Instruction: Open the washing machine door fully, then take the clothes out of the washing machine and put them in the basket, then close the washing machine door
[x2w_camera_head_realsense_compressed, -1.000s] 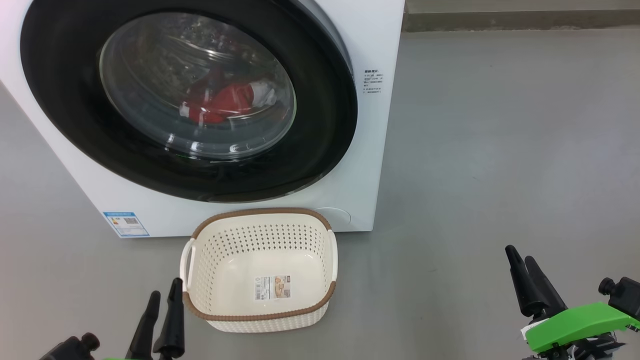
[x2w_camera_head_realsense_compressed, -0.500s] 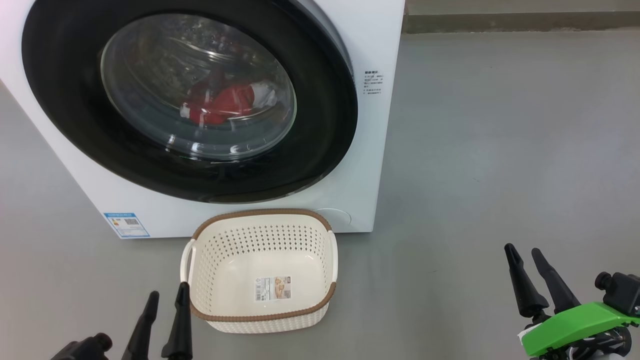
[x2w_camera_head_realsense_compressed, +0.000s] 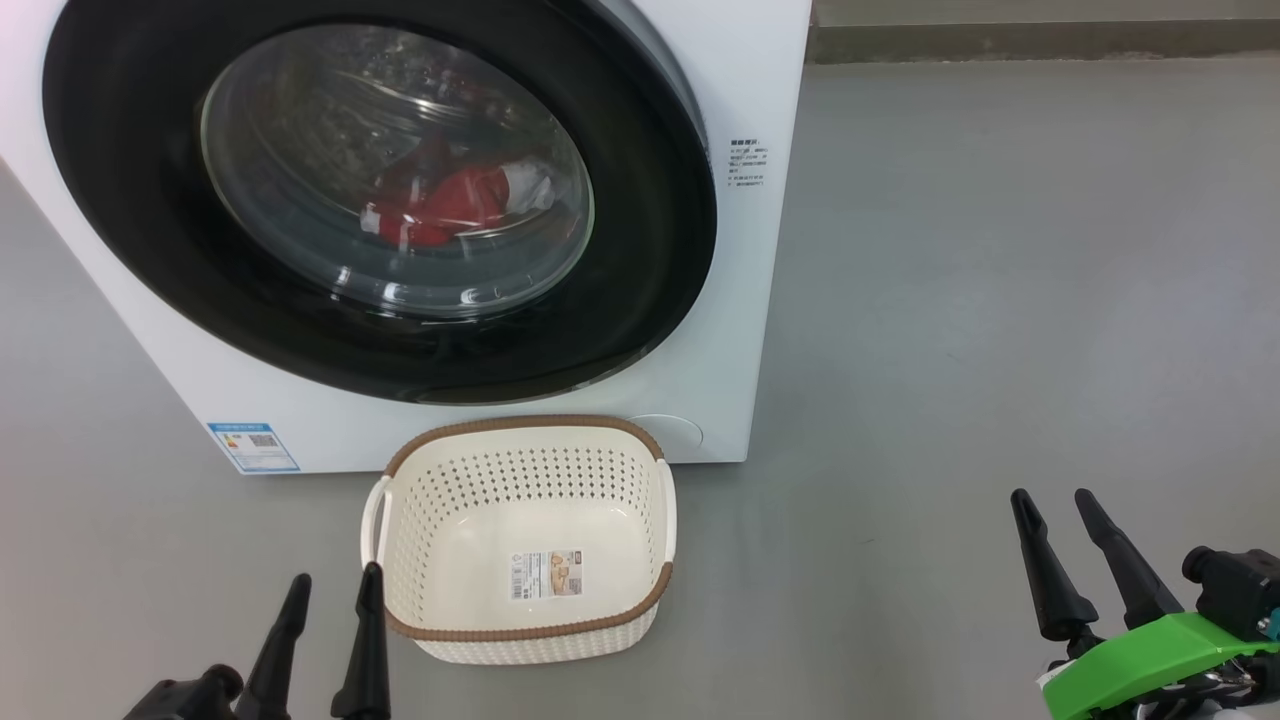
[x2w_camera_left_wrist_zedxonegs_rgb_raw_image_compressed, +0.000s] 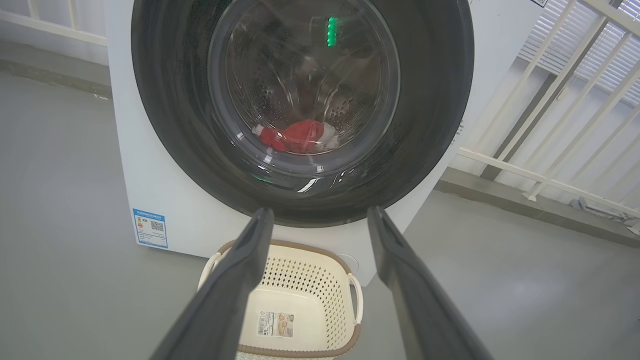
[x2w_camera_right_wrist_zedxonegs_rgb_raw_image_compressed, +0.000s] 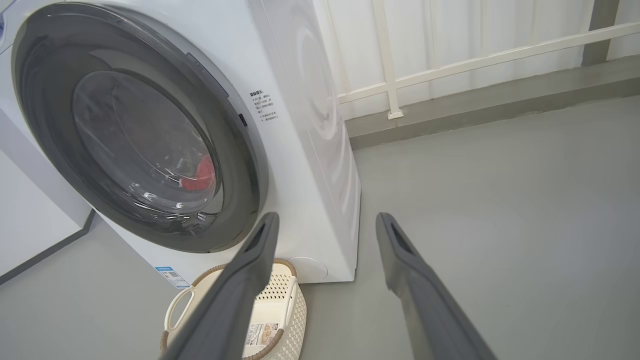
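Glossy black plastic ringed the washing machine door, which appeared shut against the front of the white washing machine. Nothing of the task looked done yet. Through the bulging glass the clothes showed as a red bundle with a white piece at one end. They lay low in the steel drum, where loose fabric would naturally settle.

The cream perforated basket stood empty on the grey floor, just in front of the machine and below the door. It was probably placed there so the laundry would need only a short drop once pulled out. Only a paper label lay on its bottom. A blue sticker marked the machine's lower left corner.

Both arms were low and back from the work. The left gripper hovered just beside the basket's near left corner, its two dark fingers spread apart with nothing between them. The right gripper hung well off to the right over bare floor, its fingers likewise parted and empty. The right wrist view looked obliquely at the door's right edge, which suggests that arm was better placed to catch the rim and swing it open. Whether a handle recess sat along that edge I could not tell.
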